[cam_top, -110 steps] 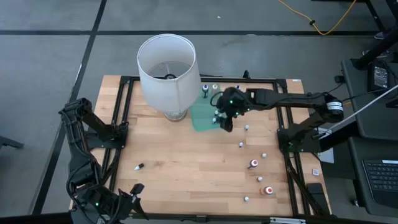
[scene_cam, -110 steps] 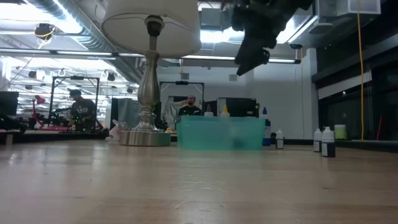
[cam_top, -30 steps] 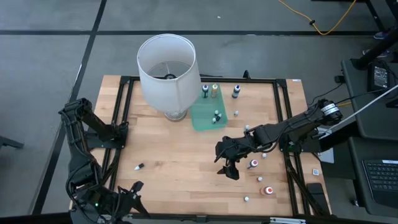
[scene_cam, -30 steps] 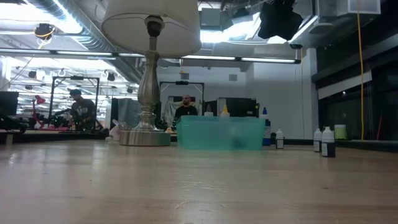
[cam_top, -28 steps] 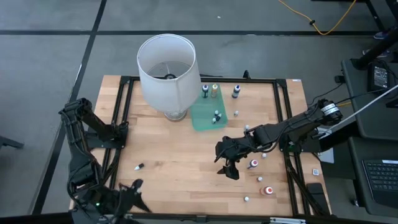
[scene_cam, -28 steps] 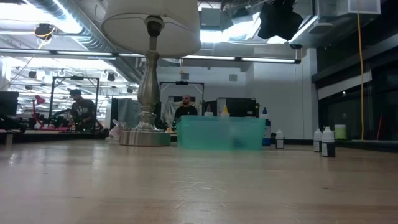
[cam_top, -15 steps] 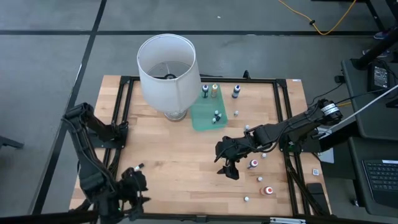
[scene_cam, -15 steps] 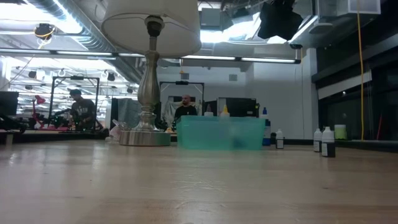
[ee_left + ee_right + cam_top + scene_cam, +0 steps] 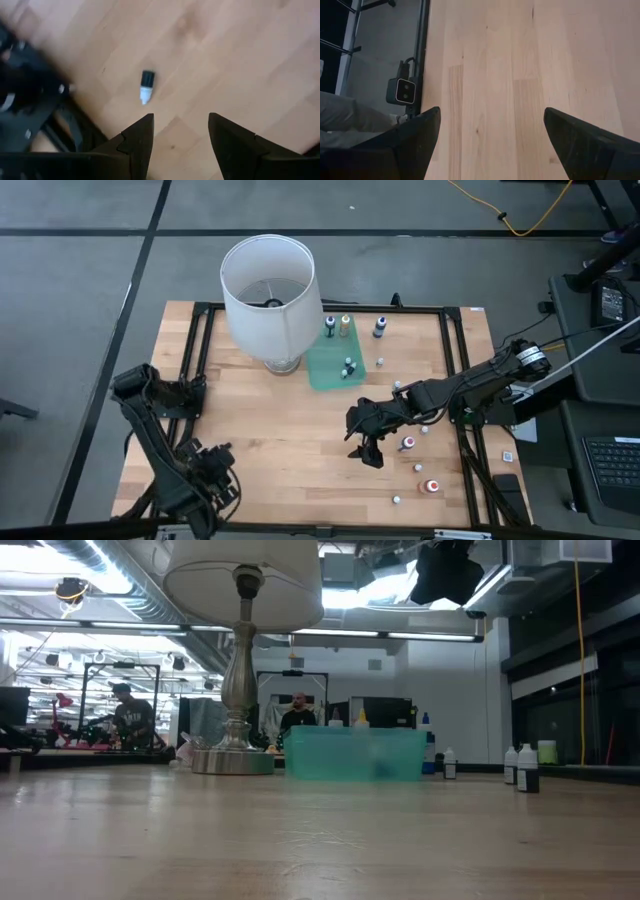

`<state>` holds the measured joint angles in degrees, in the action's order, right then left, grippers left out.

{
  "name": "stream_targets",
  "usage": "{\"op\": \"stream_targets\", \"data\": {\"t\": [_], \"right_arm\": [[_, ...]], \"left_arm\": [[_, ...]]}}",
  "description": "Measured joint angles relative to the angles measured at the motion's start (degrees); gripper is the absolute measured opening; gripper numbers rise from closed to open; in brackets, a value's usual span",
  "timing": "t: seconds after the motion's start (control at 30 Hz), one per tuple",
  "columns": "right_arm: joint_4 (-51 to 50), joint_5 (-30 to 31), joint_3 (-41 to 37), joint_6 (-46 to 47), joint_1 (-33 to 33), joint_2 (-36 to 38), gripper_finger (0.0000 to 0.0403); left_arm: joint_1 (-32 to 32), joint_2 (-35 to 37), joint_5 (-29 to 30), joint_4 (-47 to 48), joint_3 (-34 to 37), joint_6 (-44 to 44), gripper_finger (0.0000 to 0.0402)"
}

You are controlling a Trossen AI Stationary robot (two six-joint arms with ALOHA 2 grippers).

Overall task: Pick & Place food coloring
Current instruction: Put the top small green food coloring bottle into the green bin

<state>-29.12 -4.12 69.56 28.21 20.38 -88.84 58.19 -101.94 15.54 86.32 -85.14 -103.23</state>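
So the left pincer (image 9: pixel 205 475) is moving well above the desk (image 9: pixel 300 440) at about 7 o'clock, jaws parted and nothing gripped. It looks lined up on purpose: a stray food coloring bottle (image 9: pixel 146 87) is seen just ahead of its fingers (image 9: pixel 137 137) in the left wrist view. That bottle is lying flat on the wood, dark body one way and white tip aimed back toward the pincer, long axis roughly along the approach line. A grab would probably need the jaws across the body, not the ends.

The right pincer (image 9: pixel 366 442) is held above the desk around 4 o'clock, spread wide and empty, only bare wood under it.

More bottles (image 9: pixel 408 443) are scattered at 4 to 5 o'clock. A few are already placed on the green tray (image 9: pixel 322 368) by the lamp (image 9: pixel 268 285), and some are standing just past it at 12.
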Motion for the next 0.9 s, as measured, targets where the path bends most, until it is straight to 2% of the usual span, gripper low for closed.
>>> {"op": "stream_targets", "data": {"t": [0.27, 0.47, 0.73, 0.9], "right_arm": [[0.2, 0.0, 0.0, 0.0, 0.0, 0.0, 0.0354], [0.2, -0.5, 0.0, -0.8, 0.0, 0.0, 0.0354], [0.1, -0.5, 0.0, -1.6, 0.0, 0.0, 0.0354], [-0.1, -1.9, 0.0, -1.4, 0.0, 0.0, 0.0354]], "left_arm": [[-6.1, -1.2, -9.0, 0.1, 4.1, -9.3, 0.0182], [-7.4, -0.8, -11.0, -2.7, 10.3, -2.6, 0.0182], [-7.6, 1.5, -10.2, -12.4, 18.9, 10.9, 0.0182], [-5.7, 4.0, -10.7, -18.7, 25.3, 11.3, 0.0182]]}}
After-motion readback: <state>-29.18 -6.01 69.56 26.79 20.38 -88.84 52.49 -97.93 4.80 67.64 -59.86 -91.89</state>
